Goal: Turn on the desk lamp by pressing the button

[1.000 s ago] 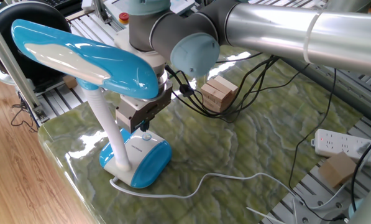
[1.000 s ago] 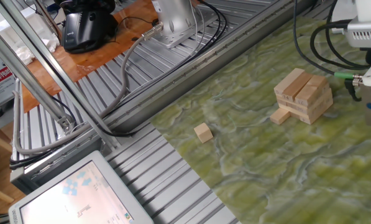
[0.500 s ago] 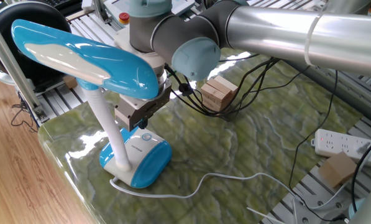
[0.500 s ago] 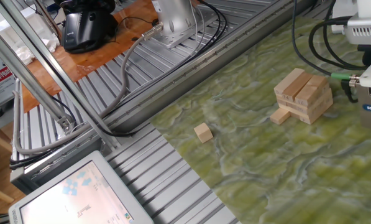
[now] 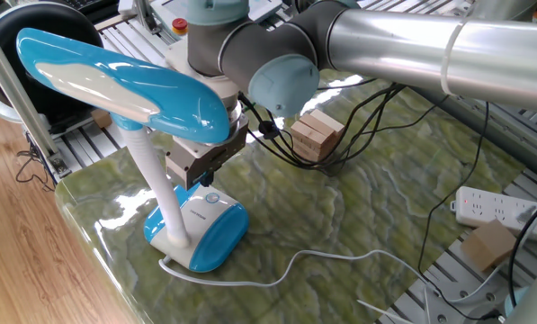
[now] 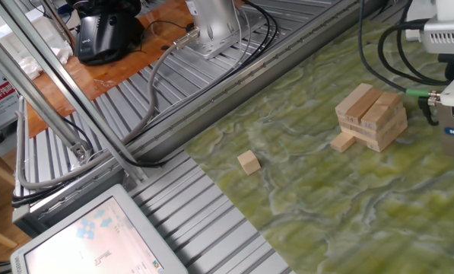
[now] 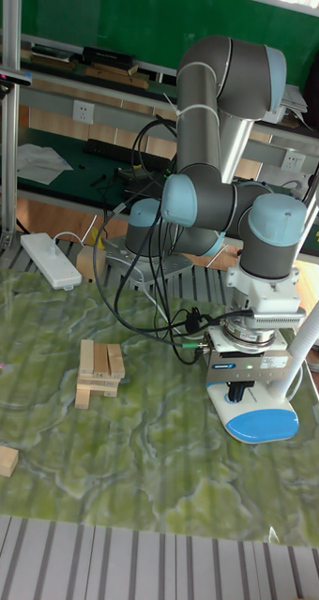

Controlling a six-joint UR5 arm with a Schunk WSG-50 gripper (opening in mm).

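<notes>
We see the desk lamp (image 5: 124,85) standing near the table's corner edge in one fixed view. It is glossy plastic in bright blue and white: a long oval head with a pale inset along its length, a white curved neck (image 5: 156,184) rising from the back of a rounded base (image 5: 205,234) that is white on top and blue at the sides. A white cord (image 5: 277,270) trails from the base across the green marbled table (image 5: 358,216). On top of the base we make out the button (image 5: 212,198), a small round whitish disc with a thin blue ring.

The gripper (image 5: 205,182) hangs under the lamp head, directly above the base, its dark fingertips just over the button. We cannot tell whether they touch it, but the fingers are nearly closed.

The tall fixed view shows what that view hides: the gripper body (image 7: 246,367) facing us, pointing straight down, with the blue front of the base (image 7: 263,424) below it and only a strip of white neck at the right edge; the lamp head is out of frame. The stack of wooden blocks (image 7: 98,367) stands well apart on the left, with one loose block (image 7: 4,460) nearer the table's front and a white power strip (image 7: 50,260) behind.

The other fixed view shows no lamp at all, only the block stack (image 6: 371,118), the loose block (image 6: 249,162) and a sliver of the gripper body at the right edge.
</notes>
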